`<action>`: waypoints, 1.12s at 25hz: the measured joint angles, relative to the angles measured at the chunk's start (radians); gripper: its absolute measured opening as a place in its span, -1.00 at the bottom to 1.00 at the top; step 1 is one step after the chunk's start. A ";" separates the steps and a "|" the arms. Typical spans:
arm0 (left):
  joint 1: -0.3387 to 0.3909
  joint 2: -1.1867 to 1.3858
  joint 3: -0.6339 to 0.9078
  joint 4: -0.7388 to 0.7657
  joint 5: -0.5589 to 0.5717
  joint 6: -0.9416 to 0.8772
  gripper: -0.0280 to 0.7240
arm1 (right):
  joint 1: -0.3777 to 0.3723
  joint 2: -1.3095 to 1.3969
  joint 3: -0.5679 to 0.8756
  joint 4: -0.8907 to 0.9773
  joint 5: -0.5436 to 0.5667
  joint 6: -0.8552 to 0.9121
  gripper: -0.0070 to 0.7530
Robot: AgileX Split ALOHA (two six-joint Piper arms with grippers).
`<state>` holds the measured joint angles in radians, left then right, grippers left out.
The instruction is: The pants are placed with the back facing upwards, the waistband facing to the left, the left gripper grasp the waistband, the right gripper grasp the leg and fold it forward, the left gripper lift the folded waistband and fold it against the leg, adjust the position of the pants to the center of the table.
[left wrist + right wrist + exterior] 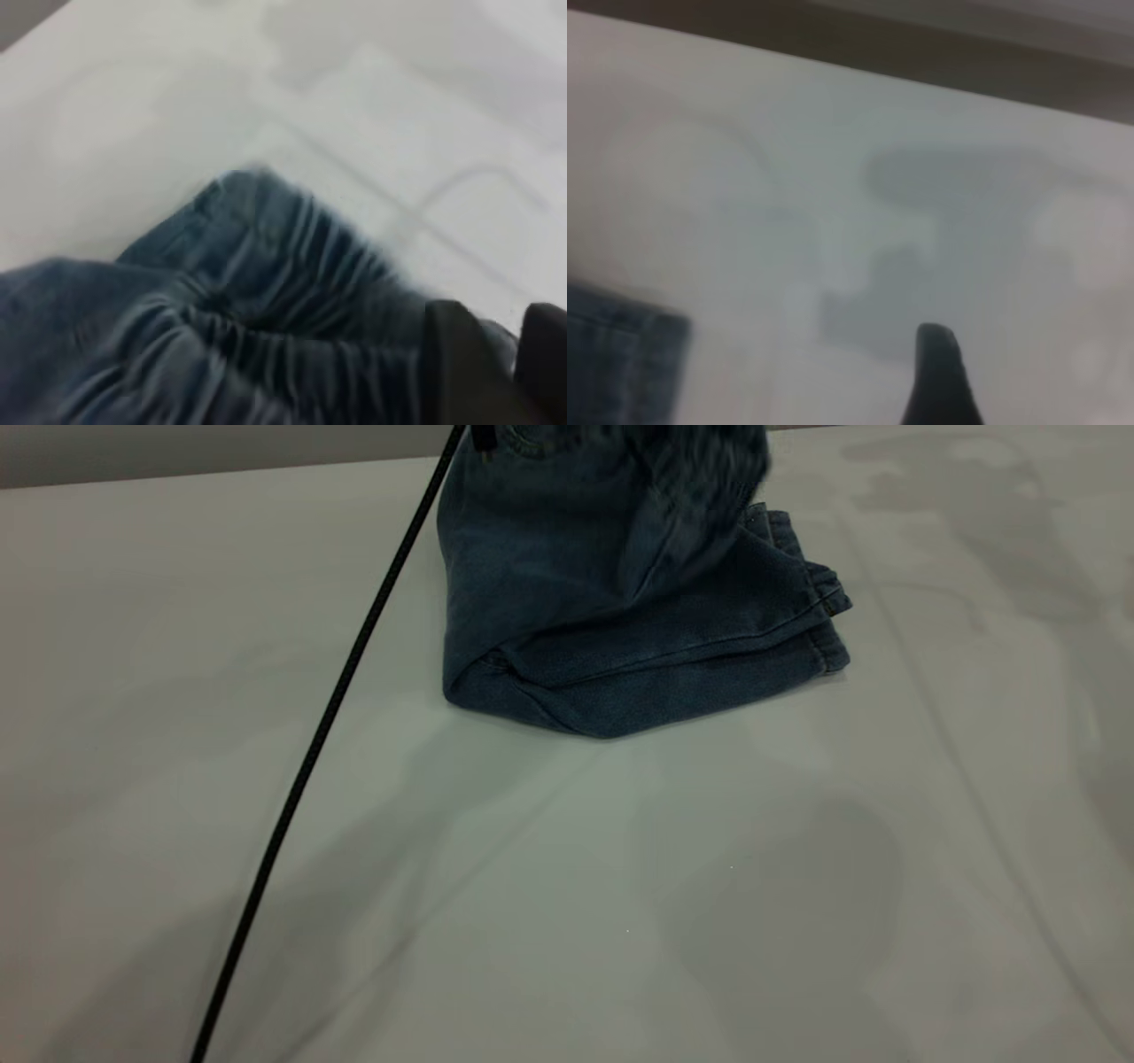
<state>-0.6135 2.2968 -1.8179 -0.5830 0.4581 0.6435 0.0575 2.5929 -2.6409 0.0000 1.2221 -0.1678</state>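
The blue denim pants (620,629) lie folded lengthwise at the far middle of the table (567,886), with the leg hems (824,620) stacked toward the right. Their upper part rises off the table, and a blurred fold (700,478) hangs at the top edge. In the left wrist view the ruched waistband (292,266) bunches up, and my left gripper (500,341) is letting go of it, its black jaws opening. My right gripper (939,381) hovers over bare table beside a denim hem (620,363); only a small black part of it shows.
A black cable (328,717) runs diagonally from the top middle down to the bottom left, passing left of the pants. The wide white tabletop stretches in front of and to both sides of the pants. A dark strip (177,452) marks the table's far edge.
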 joint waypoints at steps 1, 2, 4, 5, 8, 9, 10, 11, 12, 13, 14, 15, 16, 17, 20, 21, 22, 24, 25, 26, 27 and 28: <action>0.000 0.000 0.000 -0.001 -0.016 0.002 -0.24 | 0.000 0.000 0.000 0.000 0.000 -0.003 0.08; 0.000 0.000 0.000 -0.001 -0.026 0.002 -0.11 | 0.000 0.000 0.000 0.000 0.000 -0.007 0.08; 0.000 -0.001 0.000 -0.001 -0.052 0.002 0.12 | 0.000 0.000 0.000 0.000 0.000 -0.008 0.08; 0.000 -0.002 0.000 -0.005 -0.066 -0.003 0.23 | 0.001 0.000 0.000 0.000 -0.001 -0.008 0.08; 0.007 -0.010 0.000 0.008 -0.048 -0.026 0.45 | 0.001 -0.004 0.000 0.000 -0.001 -0.008 0.08; 0.015 -0.012 0.000 0.011 -0.023 -0.032 0.49 | 0.001 -0.012 0.001 0.000 -0.001 -0.008 0.08; 0.025 -0.016 0.000 0.012 0.005 -0.042 0.51 | 0.001 -0.023 0.001 0.000 0.000 -0.008 0.08; 0.036 -0.021 0.000 0.015 0.029 -0.061 0.52 | 0.001 -0.039 0.001 0.000 0.000 -0.008 0.08; 0.047 -0.030 0.000 0.017 0.062 -0.075 0.53 | 0.001 -0.055 0.001 0.000 0.000 -0.008 0.08; 0.061 -0.043 0.000 0.026 0.098 -0.092 0.53 | 0.000 -0.075 0.001 0.000 0.000 -0.007 0.08; 0.076 -0.058 0.000 0.043 0.130 -0.112 0.53 | 0.000 -0.098 0.001 0.000 0.000 -0.004 0.08; 0.088 -0.068 -0.001 0.059 0.169 -0.126 0.53 | 0.000 -0.119 0.001 0.000 0.000 0.001 0.08; 0.103 -0.079 -0.002 0.080 0.204 -0.147 0.53 | 0.000 -0.145 0.001 0.012 0.000 0.003 0.08; 0.118 -0.085 -0.002 0.108 0.238 -0.171 0.53 | 0.000 -0.174 0.001 0.024 0.000 0.004 0.08; 0.145 -0.081 -0.003 0.195 0.309 -0.239 0.53 | 0.001 -0.259 0.000 0.061 0.000 0.007 0.08; 0.146 -0.075 -0.003 0.229 0.325 -0.258 0.53 | 0.001 -0.289 0.000 0.077 0.000 0.008 0.08; 0.145 -0.070 -0.002 0.252 0.334 -0.268 0.53 | 0.001 -0.313 0.000 0.092 0.000 0.012 0.08; 0.143 -0.054 -0.002 0.305 0.332 -0.289 0.53 | 0.002 -0.370 0.000 0.107 0.002 0.021 0.08; 0.142 -0.046 -0.002 0.328 0.325 -0.293 0.53 | 0.002 -0.398 0.000 0.108 0.002 0.022 0.08; 0.142 -0.036 -0.002 0.338 0.310 -0.293 0.53 | 0.002 -0.420 0.000 0.108 0.002 0.029 0.08; 0.142 -0.025 -0.002 0.341 0.290 -0.293 0.53 | 0.002 -0.446 0.000 0.108 0.002 0.031 0.08; 0.142 -0.013 -0.002 0.337 0.267 -0.293 0.53 | 0.002 -0.470 0.000 0.112 0.002 0.034 0.08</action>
<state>-0.4715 2.2840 -1.8200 -0.2458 0.7254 0.3505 0.0594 2.1228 -2.6409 0.1116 1.2246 -0.1343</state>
